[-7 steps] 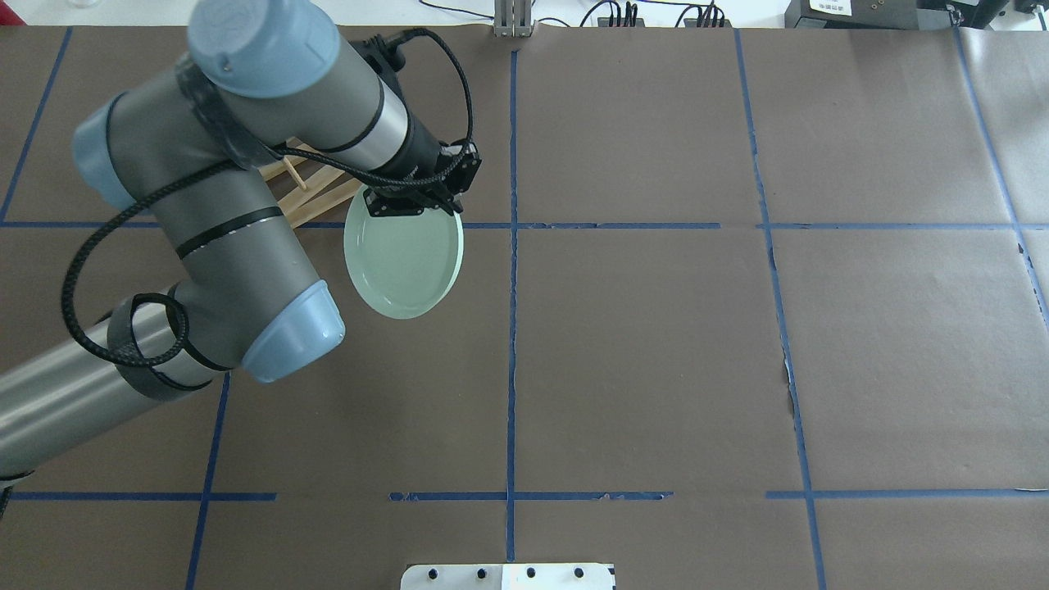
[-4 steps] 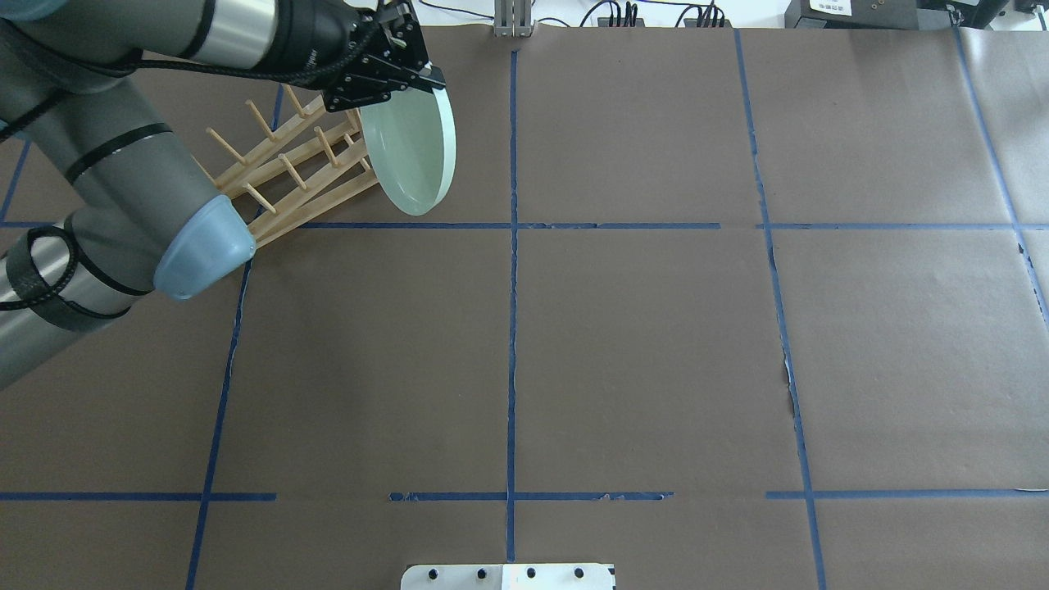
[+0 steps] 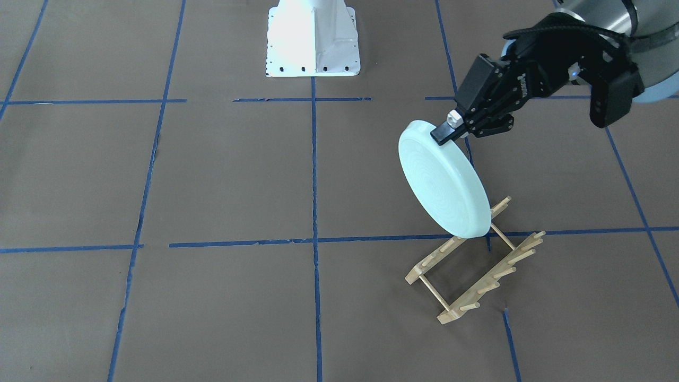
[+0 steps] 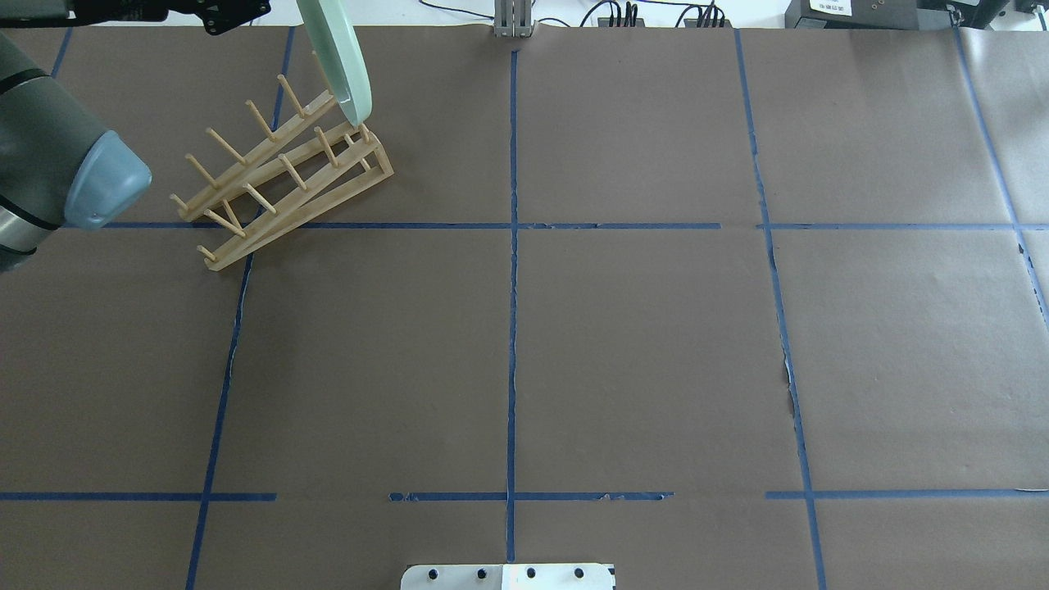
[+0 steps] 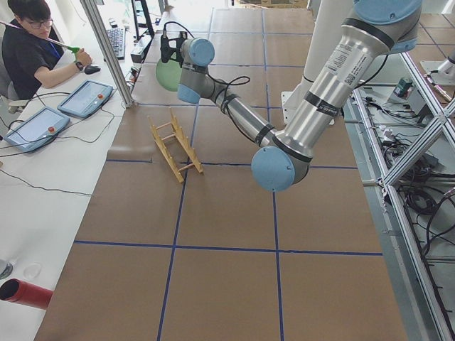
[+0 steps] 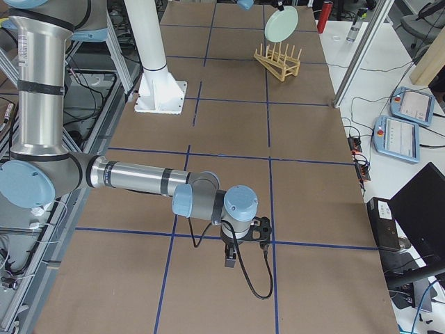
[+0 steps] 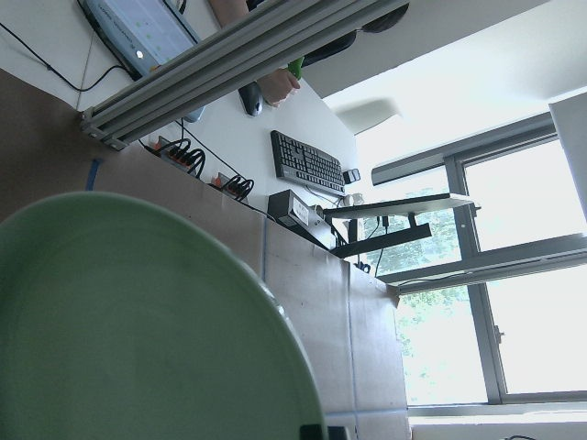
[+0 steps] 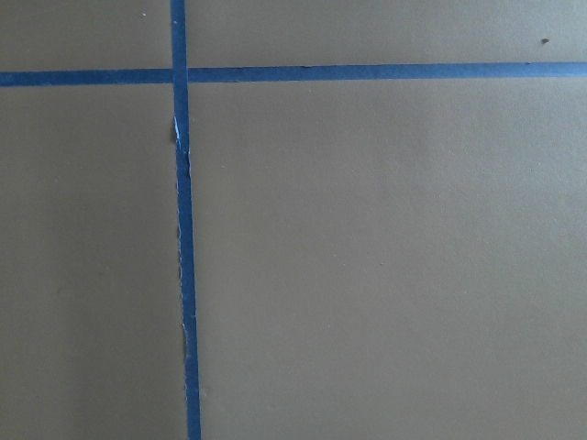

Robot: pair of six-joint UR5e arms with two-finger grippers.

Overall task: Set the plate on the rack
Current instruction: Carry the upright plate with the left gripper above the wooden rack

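Front-facing view only: left fingers [image 3: 444, 131] tight on plate [image 3: 443, 180] rim, high over rack [image 3: 449, 315].

1. You saw the left gripper [image 3: 448, 130] carry the plate [image 3: 443, 185] away across the surface [image 4: 639, 344], over to the rack's [image 3: 484, 285] far end.
2. In your overhead view, the plate turned from nearly face-up to almost edge-on.
3. The left arm [image 4: 49, 164] swung aside and uncovered the rack for you.

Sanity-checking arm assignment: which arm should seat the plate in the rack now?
Left. The left gripper is shut on the rim of the plate, holding it tilted in the air, well above the rack. The right gripper hangs far off, over bare table.
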